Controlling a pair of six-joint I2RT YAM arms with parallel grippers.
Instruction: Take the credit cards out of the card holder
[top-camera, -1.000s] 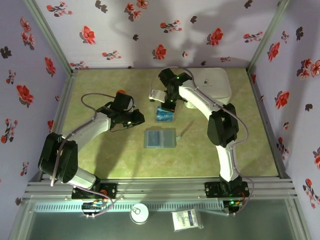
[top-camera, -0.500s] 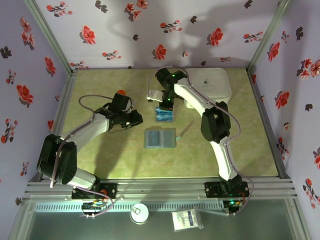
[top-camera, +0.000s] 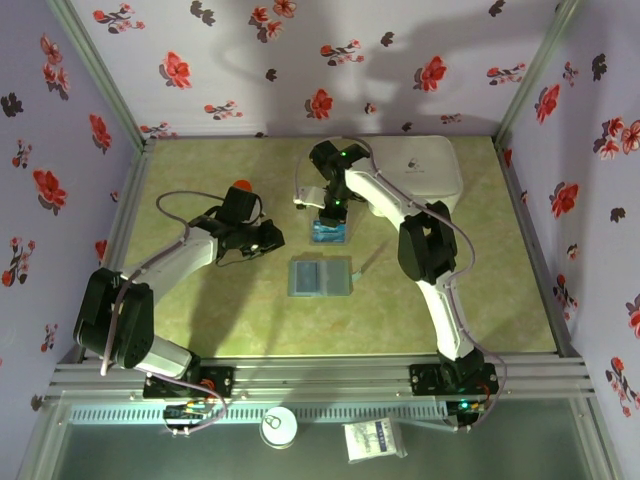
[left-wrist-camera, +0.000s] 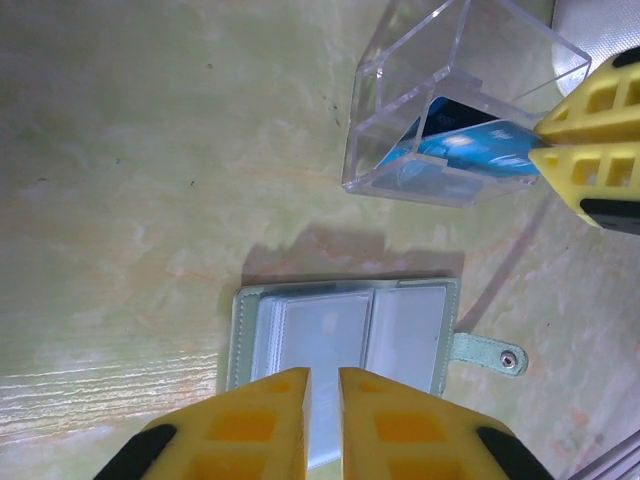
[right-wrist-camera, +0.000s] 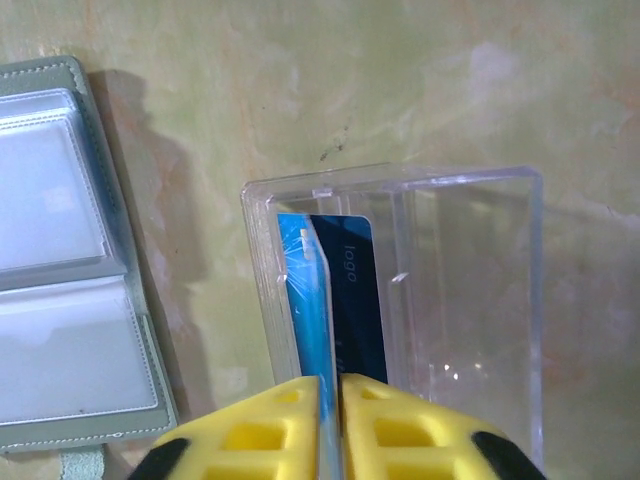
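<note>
The right gripper (right-wrist-camera: 330, 420), at the bottom centre of its wrist view, pinches a thin blue-teal plastic card (right-wrist-camera: 318, 300) standing on edge inside a clear plastic box (right-wrist-camera: 470, 300). The flat grey-green folding card holder (top-camera: 320, 276) lies open mid-table. The left gripper (left-wrist-camera: 322, 400) hovers above it, jaws nearly closed, gripping nothing.

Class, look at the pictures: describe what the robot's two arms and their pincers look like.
Both arms have white links with bulky black joints, green indicator lights, and grey cables looping alongside. Each pincer, left and right, has bright yellow ribbed fingers with black trim.
</note>
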